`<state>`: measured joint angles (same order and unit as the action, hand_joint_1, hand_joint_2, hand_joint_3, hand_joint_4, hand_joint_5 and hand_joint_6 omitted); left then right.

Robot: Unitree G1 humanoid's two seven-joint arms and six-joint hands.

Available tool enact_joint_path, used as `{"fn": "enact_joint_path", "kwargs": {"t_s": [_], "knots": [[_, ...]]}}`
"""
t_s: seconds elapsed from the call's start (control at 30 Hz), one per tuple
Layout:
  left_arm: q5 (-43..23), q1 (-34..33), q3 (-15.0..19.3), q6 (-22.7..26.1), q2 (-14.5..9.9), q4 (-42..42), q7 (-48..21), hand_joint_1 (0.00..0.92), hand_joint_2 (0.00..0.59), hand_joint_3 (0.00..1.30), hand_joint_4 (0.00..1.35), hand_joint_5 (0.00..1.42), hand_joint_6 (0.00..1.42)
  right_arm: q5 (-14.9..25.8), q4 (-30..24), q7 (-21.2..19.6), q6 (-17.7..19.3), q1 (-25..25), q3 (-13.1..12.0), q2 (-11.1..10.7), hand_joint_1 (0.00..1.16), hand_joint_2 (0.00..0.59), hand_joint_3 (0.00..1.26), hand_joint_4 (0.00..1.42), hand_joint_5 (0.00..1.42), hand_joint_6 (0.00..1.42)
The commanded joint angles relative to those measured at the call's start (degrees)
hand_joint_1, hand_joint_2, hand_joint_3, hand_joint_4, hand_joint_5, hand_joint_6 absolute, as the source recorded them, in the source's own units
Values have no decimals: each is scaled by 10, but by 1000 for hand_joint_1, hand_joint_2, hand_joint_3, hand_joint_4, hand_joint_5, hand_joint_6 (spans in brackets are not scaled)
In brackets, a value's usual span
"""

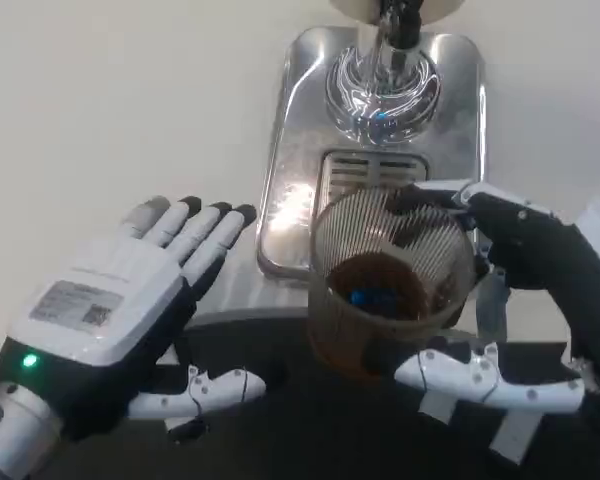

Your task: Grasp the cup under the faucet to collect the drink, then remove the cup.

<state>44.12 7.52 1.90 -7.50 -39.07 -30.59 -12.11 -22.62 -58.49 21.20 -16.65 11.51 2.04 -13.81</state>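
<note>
Right hand (500, 300) wraps the ribbed clear plastic cup (390, 285), dark drink inside, near of the shiny steel drip tray (290, 150) and faucet (400, 25), apparently lifting it away. Left hand (120, 310) waits, fingers spread, empty.

Drink-dispensing station, likely a lab or demo bench, plain white desk (110, 90), polished steel drip tray (290, 150) with slotted grate (365, 170), chrome faucet (395, 30) above it, ribbed clear cup (390, 280) holding dark drink, no household clutter
</note>
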Motion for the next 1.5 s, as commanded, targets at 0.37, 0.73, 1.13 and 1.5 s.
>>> {"fn": "enact_joint_path", "kwargs": {"t_s": [0.37, 0.73, 1.13, 1.5], "knots": [[-23, 38, 26, -52, 9, -20, -2, 0, 141, 0, 0, 0, 0, 30, -15, 28, 89, 68, -31, 29, 1162, 220, 800, 831, 849, 1130], [-19, 51, 29, -75, 31, -21, 4, 0, 148, 0, 0, 0, 0, 28, -15, 44, 110, 93, -32, 53, 1162, 219, 799, 831, 850, 1149], [-21, 46, 34, -76, 29, -12, -5, 0, 146, 0, 0, 0, 0, 16, -15, 52, 138, 114, -30, 80, 1162, 219, 801, 831, 850, 1155], [-23, 45, 33, -68, 36, -11, -13, 0, 146, 0, 0, 0, 0, 11, -15, 69, 156, 125, -29, 101, 1162, 219, 807, 831, 851, 1151]]}}
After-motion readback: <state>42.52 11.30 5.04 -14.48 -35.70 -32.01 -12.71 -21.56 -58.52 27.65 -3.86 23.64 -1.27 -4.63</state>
